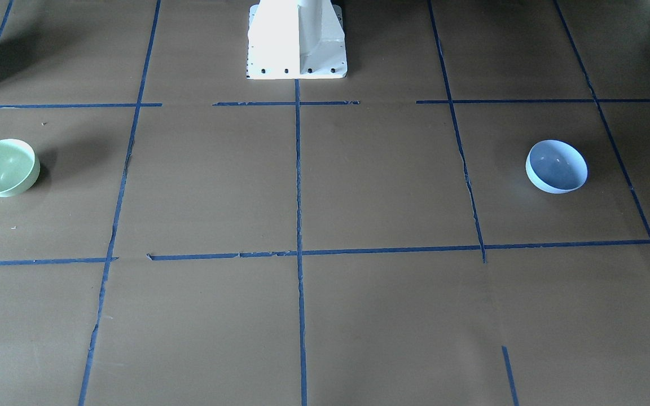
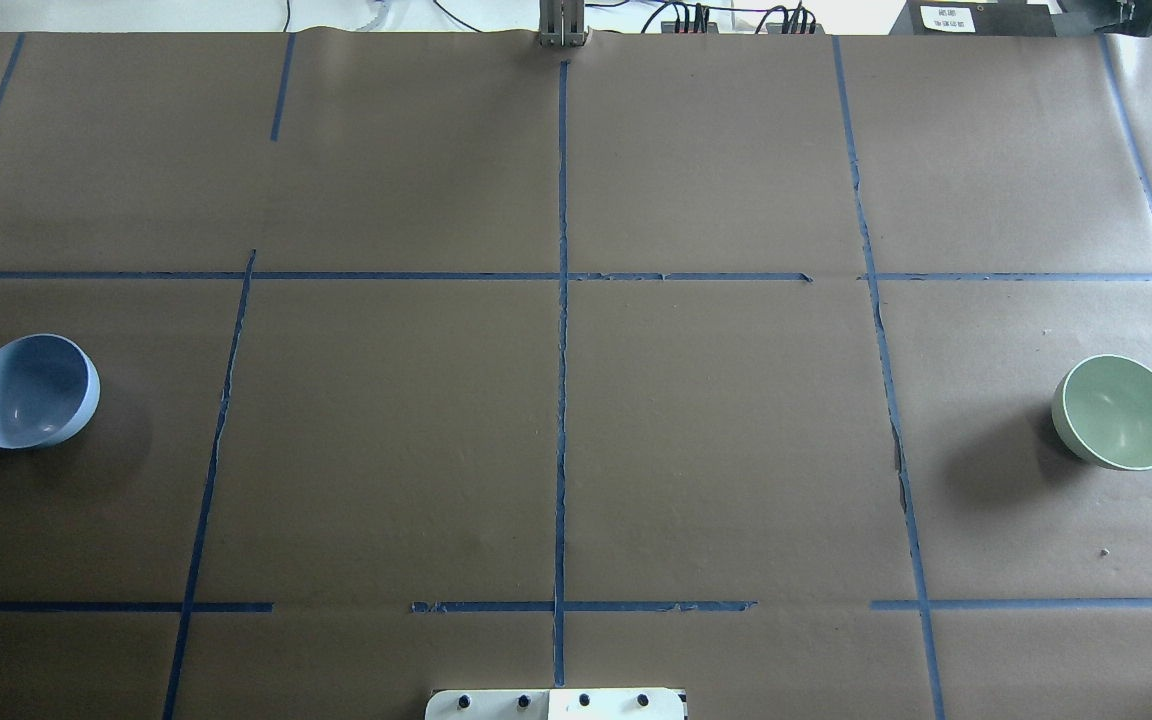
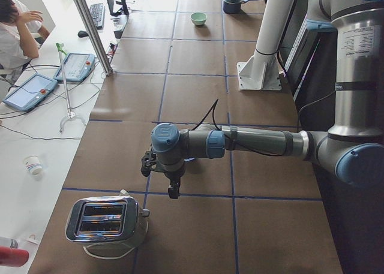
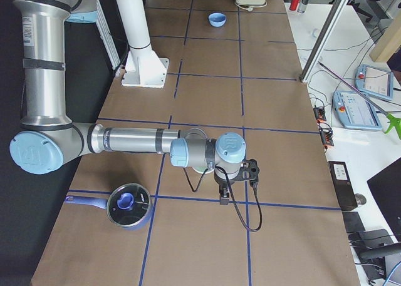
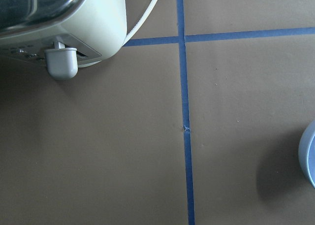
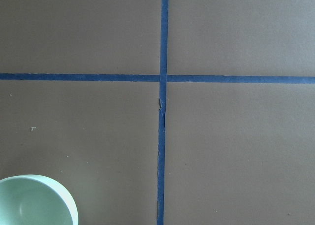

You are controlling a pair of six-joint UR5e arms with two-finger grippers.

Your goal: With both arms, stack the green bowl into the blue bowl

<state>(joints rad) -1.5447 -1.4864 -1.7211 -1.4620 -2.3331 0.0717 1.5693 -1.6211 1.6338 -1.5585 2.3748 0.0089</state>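
**A:** Where are the 2 bowls?

**B:** The green bowl (image 2: 1119, 411) sits mouth up on the table (image 2: 576, 450) at the robot's far right. The blue bowl (image 2: 33, 390) sits mouth up at its far left. They are well apart. The white pedestal base (image 1: 297, 39) stands midway between them, at the robot's edge of the table.

**A:** And the 2 arms?

**B:** Each reaches out low over its own end of the table. The left gripper (image 3: 173, 192) hangs pointing down near a chrome toaster (image 3: 108, 220). The right gripper (image 4: 223, 197) hangs pointing down near a blue pot with a glass lid (image 4: 128, 206).

**A:** Clenched or released?

**B:** I cannot tell for either gripper; only the side views show them, small and dark.

**A:** What do the wrist cameras catch?

**B:** The left wrist view has a sliver of the blue bowl at its right edge. The right wrist view has part of the green bowl in its lower left corner, beside crossing blue tape lines (image 6: 162, 78).
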